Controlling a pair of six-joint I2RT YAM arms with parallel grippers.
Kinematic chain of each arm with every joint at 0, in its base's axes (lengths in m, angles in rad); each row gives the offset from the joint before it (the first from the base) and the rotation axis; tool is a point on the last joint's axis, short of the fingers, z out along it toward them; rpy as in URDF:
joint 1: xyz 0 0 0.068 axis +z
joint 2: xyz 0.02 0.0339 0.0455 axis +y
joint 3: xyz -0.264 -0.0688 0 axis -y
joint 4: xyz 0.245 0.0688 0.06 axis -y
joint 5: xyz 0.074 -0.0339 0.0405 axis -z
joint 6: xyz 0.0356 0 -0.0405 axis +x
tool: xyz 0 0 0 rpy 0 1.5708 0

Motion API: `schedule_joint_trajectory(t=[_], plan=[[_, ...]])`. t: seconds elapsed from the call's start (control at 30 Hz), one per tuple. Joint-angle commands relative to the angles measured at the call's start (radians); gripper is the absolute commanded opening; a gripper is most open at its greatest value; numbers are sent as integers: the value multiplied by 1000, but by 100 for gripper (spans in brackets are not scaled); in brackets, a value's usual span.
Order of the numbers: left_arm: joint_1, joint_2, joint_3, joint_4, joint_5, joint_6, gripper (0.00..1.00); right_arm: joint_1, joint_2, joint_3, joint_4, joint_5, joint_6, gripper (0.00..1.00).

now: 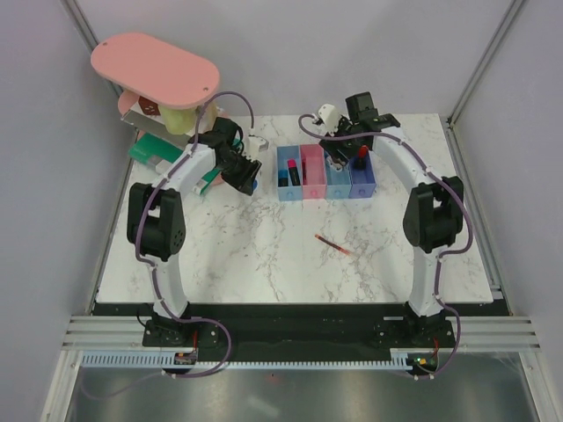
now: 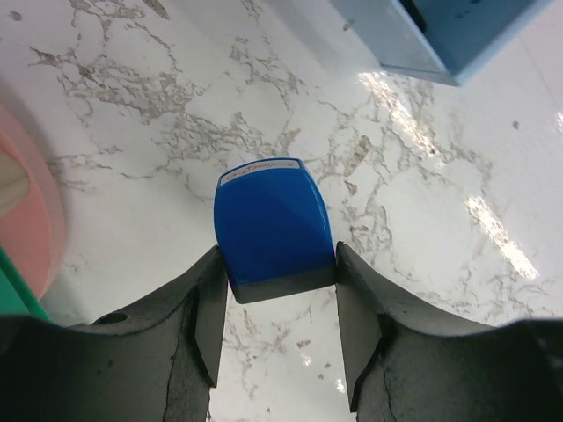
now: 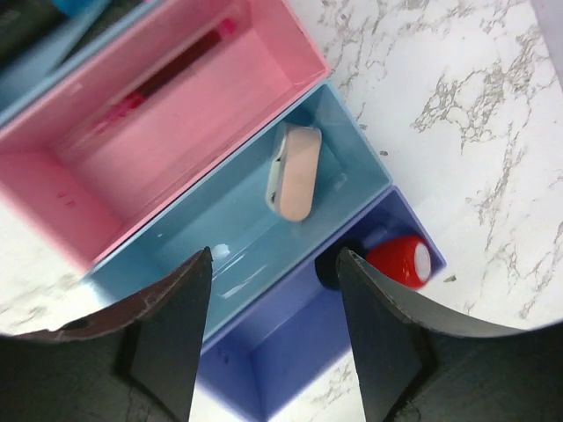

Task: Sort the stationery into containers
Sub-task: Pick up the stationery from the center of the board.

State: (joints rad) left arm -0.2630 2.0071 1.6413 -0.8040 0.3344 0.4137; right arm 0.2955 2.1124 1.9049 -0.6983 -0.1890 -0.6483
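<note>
The left gripper (image 2: 277,266) is clamped on the small blue block with a white label edge (image 2: 271,220), over the white marble table (image 2: 132,105) just left of the bin row. The right gripper (image 3: 274,262) hangs with its fingers apart and empty above the light blue plastic bin (image 3: 352,189), where the pale pink eraser (image 3: 294,171) lies. The pink-red marker (image 3: 167,75) lies in the pink bin (image 3: 264,53) to the left, and the round red-and-black knob (image 3: 396,262) in the purple-blue bin (image 3: 290,352) to the right. The thin red pen (image 1: 332,244) lies loose on the marble, nearer than the bins.

Pale eraser (image 3: 295,171) in light-blue bin (image 3: 220,220), red knob (image 3: 396,261) in purple bin (image 3: 281,352), blue block (image 2: 273,220) in left hand (image 2: 277,255), red pen (image 1: 332,243) outside.
</note>
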Motion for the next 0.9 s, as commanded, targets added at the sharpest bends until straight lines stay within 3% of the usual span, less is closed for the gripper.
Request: schedule_joint_trajectory(t=[0.0,0.1,0.27,0.63,0.87], plan=[[4,-169,2,2,17,33,14,-10,-149,32,-166,-151,30,68],[-18,-228,-1,-6,2,76,14,-13,-160,103,-303,-260,47,69],[-91,-321,0,-4,-29,134,15,-30,-160,106,-391,-614,151,68],[-304,-430,-37,14,-124,217,15,-33,-134,98,-386,-1018,297,65],[-358,-421,-37,42,-175,257,15,-33,-146,51,-230,-1181,479,60]])
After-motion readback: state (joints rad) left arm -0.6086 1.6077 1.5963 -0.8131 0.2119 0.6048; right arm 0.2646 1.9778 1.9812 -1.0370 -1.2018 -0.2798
